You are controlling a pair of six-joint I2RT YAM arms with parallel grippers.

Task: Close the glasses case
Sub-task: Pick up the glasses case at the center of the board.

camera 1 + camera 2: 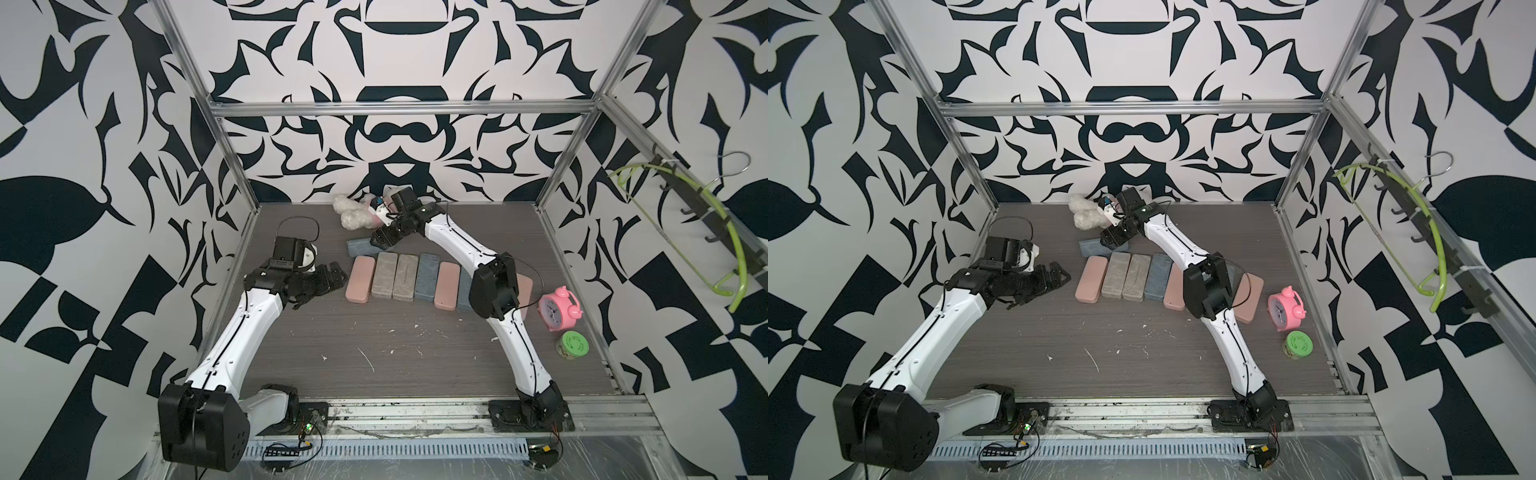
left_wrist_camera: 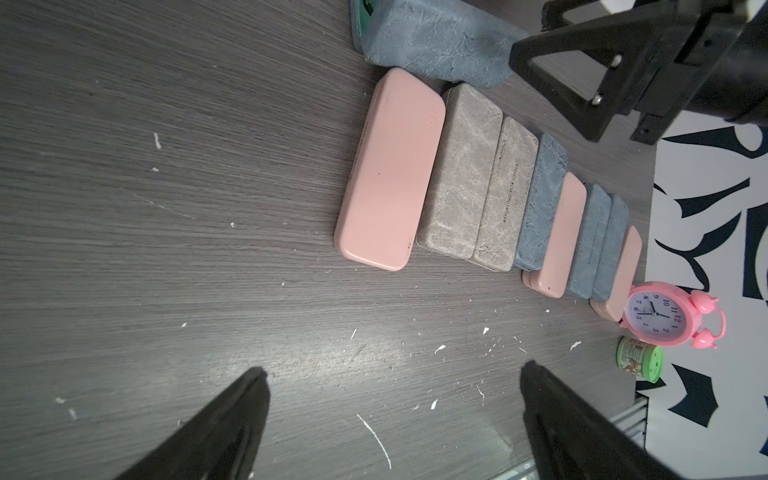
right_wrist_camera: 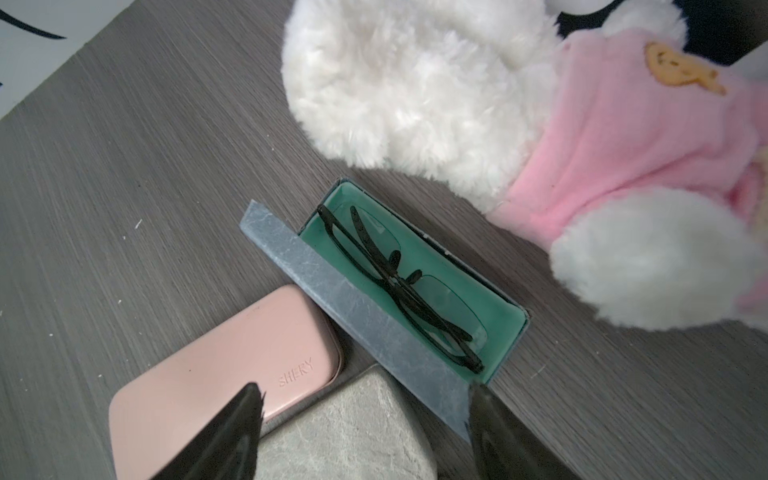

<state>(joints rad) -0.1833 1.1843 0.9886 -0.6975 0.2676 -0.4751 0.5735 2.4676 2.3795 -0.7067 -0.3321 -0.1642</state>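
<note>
Right claw (image 3: 365,392): jaws apart, nothing clamped. It sits over the near end of the glasses case (image 3: 494,309), a blue-grey case with green lining, open, its lid (image 3: 353,299) raised on the side facing the row. Whether a finger touches the lid, I cannot tell. Black-framed glasses (image 3: 399,282) lie folded inside.

In both top views the case (image 1: 360,247) lies far back on the bench (image 1: 374,353), at about 12 o'clock from bench centre. The right claw (image 1: 379,242) is at its 3 o'clock end.

- Plush toy (image 1: 351,214), white with a pink top: at 12 o'clock of the case, close behind it, against the back wall.
- Row of closed cases (image 1: 405,277), pink, grey and blue, packed side by side: at 6 o'clock of the case. The right arm hides the row's 3 o'clock end.
- Left claw (image 1: 332,279): jaws wide apart, empty, just beside the row's 9 o'clock end.
- Pink alarm clock (image 1: 558,307) and green-lidded jar (image 1: 572,345): near the 3 o'clock edge.

Surface: dark grey wood grain, scattered white flecks (image 1: 365,357).

Room: black-and-white patterned walls (image 1: 395,137) on three sides, aluminium frame (image 1: 232,137) at the corners, a green hanger (image 1: 685,216) on the 3 o'clock wall.

Edges: a metal rail (image 1: 415,409) along 6 o'clock carries both arm bases. Open room is the bench's front half, between the two arms.
</note>
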